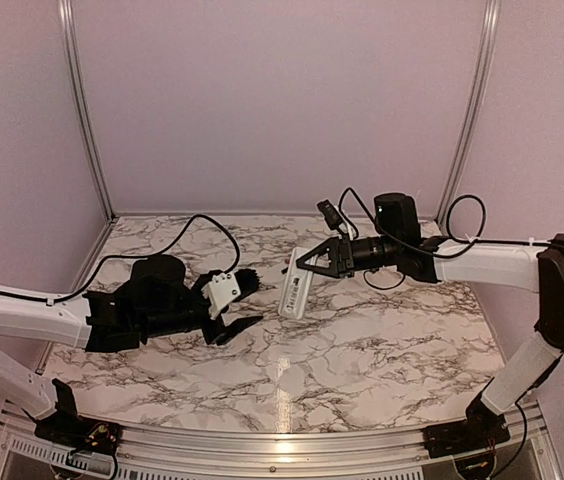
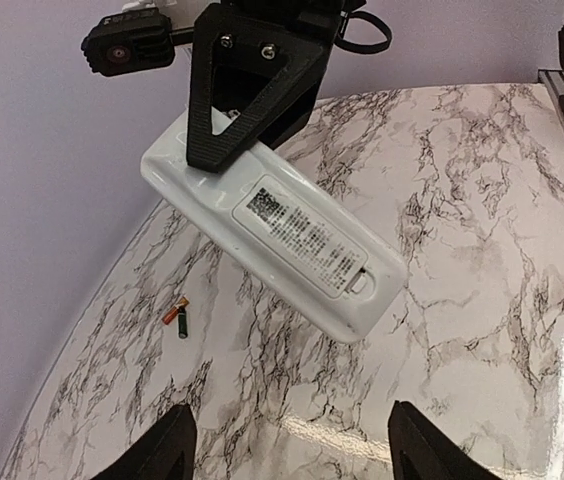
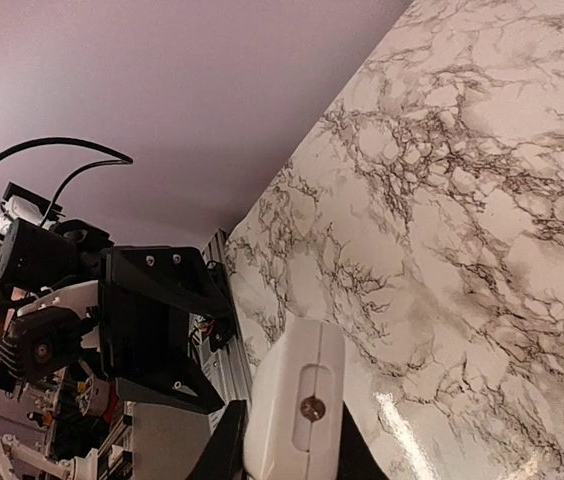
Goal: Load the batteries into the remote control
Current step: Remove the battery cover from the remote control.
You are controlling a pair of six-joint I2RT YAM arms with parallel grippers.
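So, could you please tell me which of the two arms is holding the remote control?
The right arm: its jaws are shut on the remote control, held above the table, whereas the jaws of the left arm stand open and empty.

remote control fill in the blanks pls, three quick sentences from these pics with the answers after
1. The right gripper is shut on one ___ of the remote control.
2. The left gripper is ___ and holds nothing.
3. The ___ batteries lie on the table, apart from the remote control.
Missing words: end; open; two.
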